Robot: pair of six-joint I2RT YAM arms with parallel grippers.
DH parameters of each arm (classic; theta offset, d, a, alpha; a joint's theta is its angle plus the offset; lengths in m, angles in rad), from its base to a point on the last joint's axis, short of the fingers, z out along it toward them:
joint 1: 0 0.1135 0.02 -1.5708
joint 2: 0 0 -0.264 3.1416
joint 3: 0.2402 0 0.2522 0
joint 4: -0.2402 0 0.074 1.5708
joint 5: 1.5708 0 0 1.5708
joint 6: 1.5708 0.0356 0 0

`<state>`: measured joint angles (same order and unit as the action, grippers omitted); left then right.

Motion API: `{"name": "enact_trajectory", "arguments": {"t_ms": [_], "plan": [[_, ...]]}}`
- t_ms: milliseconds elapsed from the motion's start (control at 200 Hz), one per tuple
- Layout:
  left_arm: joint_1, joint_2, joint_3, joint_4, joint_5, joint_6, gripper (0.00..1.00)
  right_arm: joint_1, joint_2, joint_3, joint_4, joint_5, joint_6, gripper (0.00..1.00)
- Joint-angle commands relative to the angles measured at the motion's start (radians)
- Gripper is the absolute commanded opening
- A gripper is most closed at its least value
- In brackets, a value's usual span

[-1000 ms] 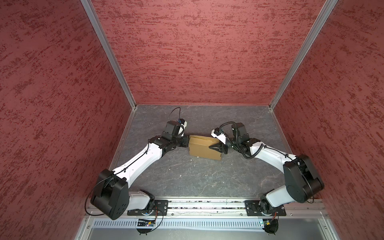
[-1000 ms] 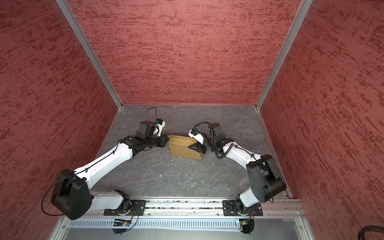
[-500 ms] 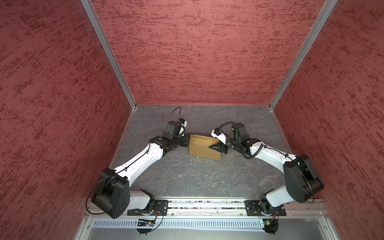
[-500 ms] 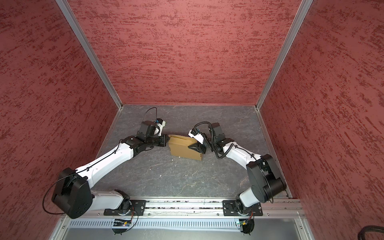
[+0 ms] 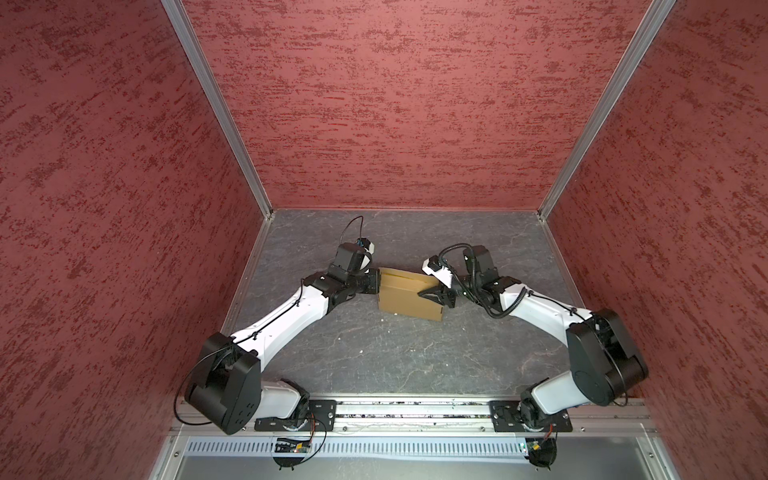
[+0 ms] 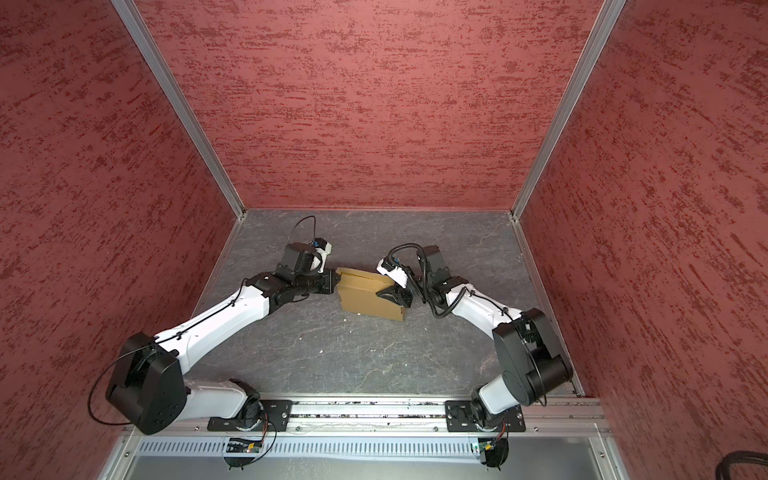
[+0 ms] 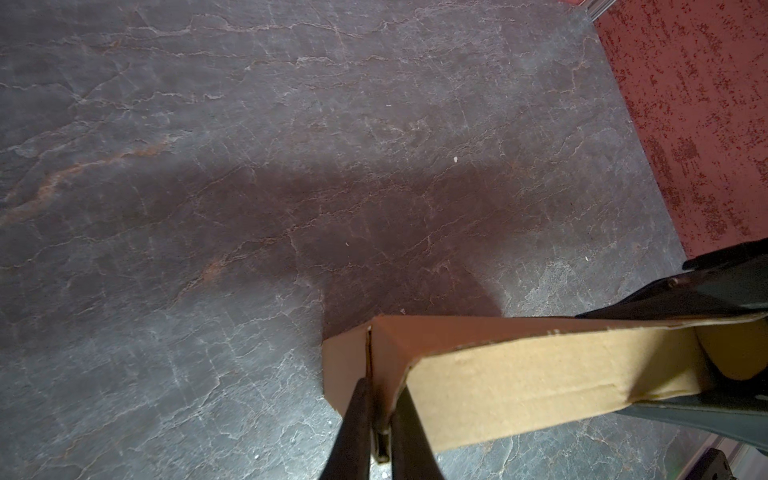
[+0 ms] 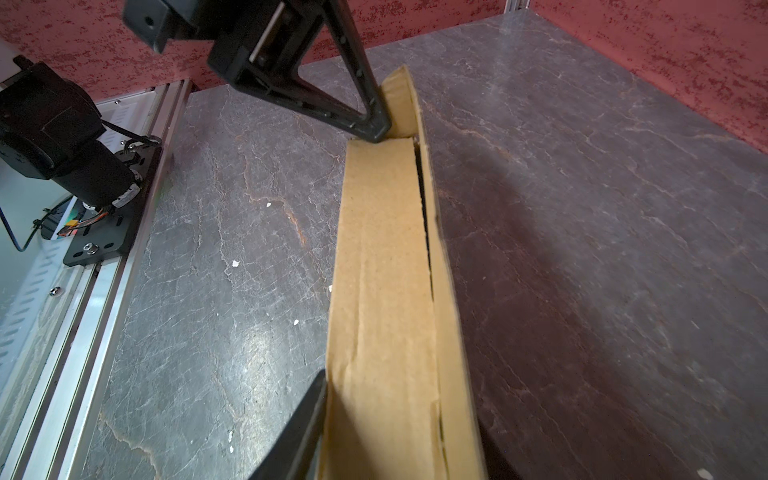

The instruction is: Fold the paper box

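Observation:
The paper box [image 5: 405, 297] [image 6: 365, 301], shallow and brown, lies mid-table in both top views, its back flap slightly raised. My left gripper [image 5: 376, 281] [image 6: 332, 282] is at the box's left end. In the left wrist view its two dark fingers [image 7: 357, 415] are shut on a thin cardboard wall at the box's [image 7: 519, 386] corner. My right gripper [image 5: 432, 297] [image 6: 390, 296] grips the box's right end across its thickness. In the right wrist view one finger [image 8: 299, 424] presses the box [image 8: 382, 270]; the other finger is mostly hidden behind the cardboard.
The grey stone-patterned table [image 5: 374, 353] is walled in red on three sides. An aluminium rail [image 5: 415, 409] with both arm bases runs along the front edge. Small white crumbs [image 8: 235, 263] lie on the table near the box.
The left gripper has crept slightly toward the box's left end. The box and the right arm have not visibly moved.

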<state>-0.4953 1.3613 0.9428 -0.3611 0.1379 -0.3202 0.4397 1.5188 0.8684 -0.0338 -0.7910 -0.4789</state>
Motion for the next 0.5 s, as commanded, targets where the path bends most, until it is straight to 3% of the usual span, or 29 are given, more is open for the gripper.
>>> {"name": "enact_trajectory", "arguments": {"t_ms": [0, 496], "plan": [[-0.009, 0.041, -0.040, -0.069, -0.020, -0.010, 0.10, 0.010, 0.018, -0.022, -0.013, 0.004, -0.020, 0.19], [-0.015, 0.025, -0.015, -0.069, -0.024, -0.022, 0.10, 0.009, 0.023, -0.020, -0.014, 0.006, -0.018, 0.19]]}}
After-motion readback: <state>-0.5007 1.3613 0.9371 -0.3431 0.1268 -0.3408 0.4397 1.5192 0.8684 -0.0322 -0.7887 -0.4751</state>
